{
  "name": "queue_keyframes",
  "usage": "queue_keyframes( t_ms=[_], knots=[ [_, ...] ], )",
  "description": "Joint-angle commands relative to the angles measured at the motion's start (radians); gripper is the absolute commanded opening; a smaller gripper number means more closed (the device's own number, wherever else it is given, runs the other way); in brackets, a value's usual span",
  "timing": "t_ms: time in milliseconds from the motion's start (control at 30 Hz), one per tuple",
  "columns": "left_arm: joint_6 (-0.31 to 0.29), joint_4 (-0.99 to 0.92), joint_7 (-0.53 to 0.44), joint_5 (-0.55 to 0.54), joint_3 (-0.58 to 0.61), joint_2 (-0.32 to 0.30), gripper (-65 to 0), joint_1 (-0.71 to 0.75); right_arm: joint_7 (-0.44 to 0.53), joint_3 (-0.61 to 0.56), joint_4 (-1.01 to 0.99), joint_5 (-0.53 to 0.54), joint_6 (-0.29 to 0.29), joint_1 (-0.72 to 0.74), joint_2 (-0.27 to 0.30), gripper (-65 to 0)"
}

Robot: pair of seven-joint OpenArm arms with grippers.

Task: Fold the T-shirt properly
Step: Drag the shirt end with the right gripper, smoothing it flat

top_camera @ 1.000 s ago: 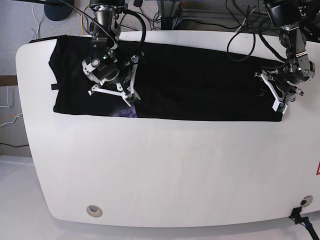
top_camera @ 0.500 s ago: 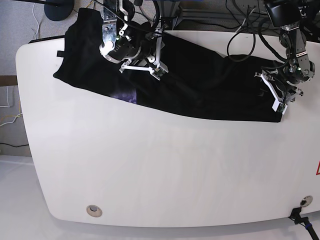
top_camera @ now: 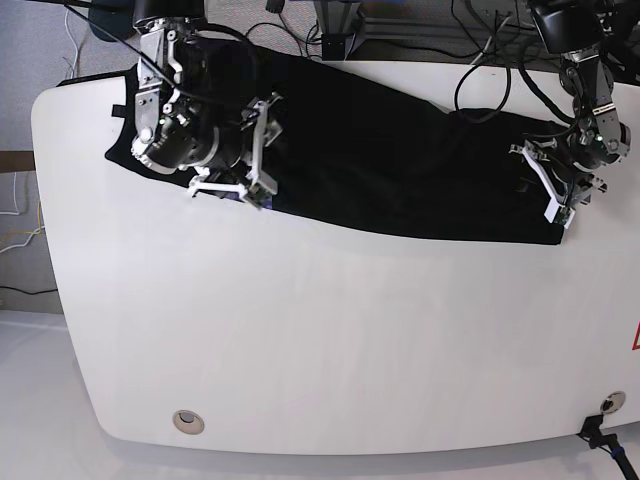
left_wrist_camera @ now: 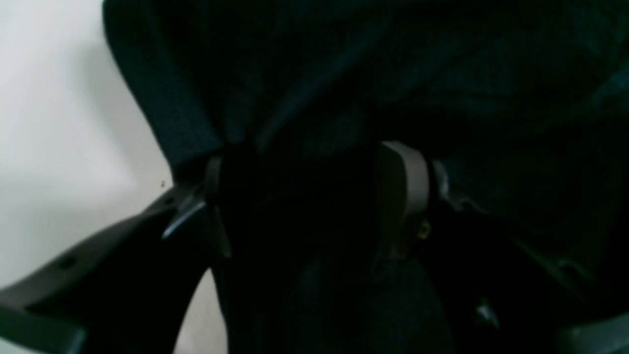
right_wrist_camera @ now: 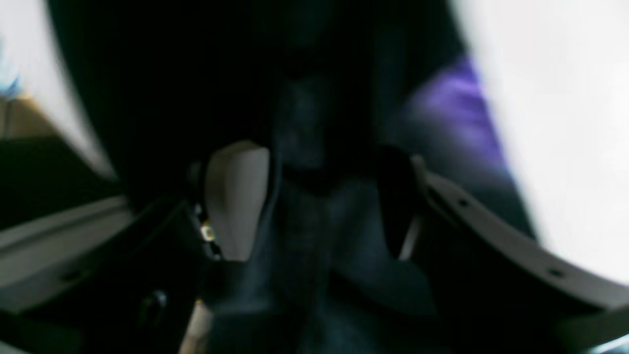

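Folding is at an early step: the T-shirt (top_camera: 400,165) lies as a long band across the upper frame. The right gripper (top_camera: 232,168), upper left, stands apart over cloth; the left gripper (top_camera: 555,190) is part open over the right end. Next, regrasp the left end.

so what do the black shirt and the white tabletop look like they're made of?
Black short-sleeved T-shirt: soft knit cloth, probably cotton, matte; it creases and drapes over the far edge, with a purple print patch near its front hem. White rounded tabletop: hard, smooth laminate or painted board by the look; faint sheen, no grain.
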Motion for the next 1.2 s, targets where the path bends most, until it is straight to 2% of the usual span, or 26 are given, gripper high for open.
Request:
queue_keyframes(
  t_ms=[0, 100, 233, 633, 700, 767, 800, 1000, 1167],
  knots=[
    [-0.001, 0.002, 0.031, 0.031, -0.002, -0.015, -29.2, 0.0, 0.002, 0.052, 0.015, 0.018, 0.002, 0.036, 0.047, -30.9],
    [-0.001, 0.002, 0.031, 0.031, -0.002, -0.015, -29.2, 0.0, 0.002, 0.061, 0.001, 0.015, 0.002, 0.07, 0.121, -34.2],
    [-0.001, 0.002, 0.031, 0.031, -0.002, -0.015, -29.2, 0.0, 0.01, 0.061, -0.025, 0.015, 0.002, 0.079, 0.171, -37.3],
    [-0.001, 0.004, 0.031, 0.031, -0.002, -0.015, -29.2, 0.001, 0.037, 0.058, -0.026, 0.015, 0.002, -0.081, 0.17, -38.8],
    [-0.001, 0.004, 0.031, 0.031, -0.002, -0.015, -29.2, 0.003, 0.043, 0.058, -0.028, 0.013, 0.002, -0.091, 0.17, -46.0],
    [-0.001, 0.004, 0.031, 0.031, -0.002, -0.015, -29.2, 0.004, 0.069, 0.058, -0.03, 0.013, 0.002, -0.096, 0.17, -60.9],
    [-0.001, 0.004, 0.031, 0.031, -0.002, -0.015, -29.2, 0.004, 0.08, 0.058, -0.04, 0.01, 0.002, -0.107, 0.17, -65.0],
    [-0.001, 0.002, 0.031, 0.031, -0.002, -0.015, -29.2, 0.004, 0.198, 0.055, -0.191, -0.145, 0.002, -0.114, 0.167, -65.0],
    [-0.001, 0.002, 0.031, 0.033, -0.003, -0.017, -29.2, 0.006, 0.299, 0.055, -0.324, -0.172, 0.002, -0.068, 0.193, -65.0]
  ],
)
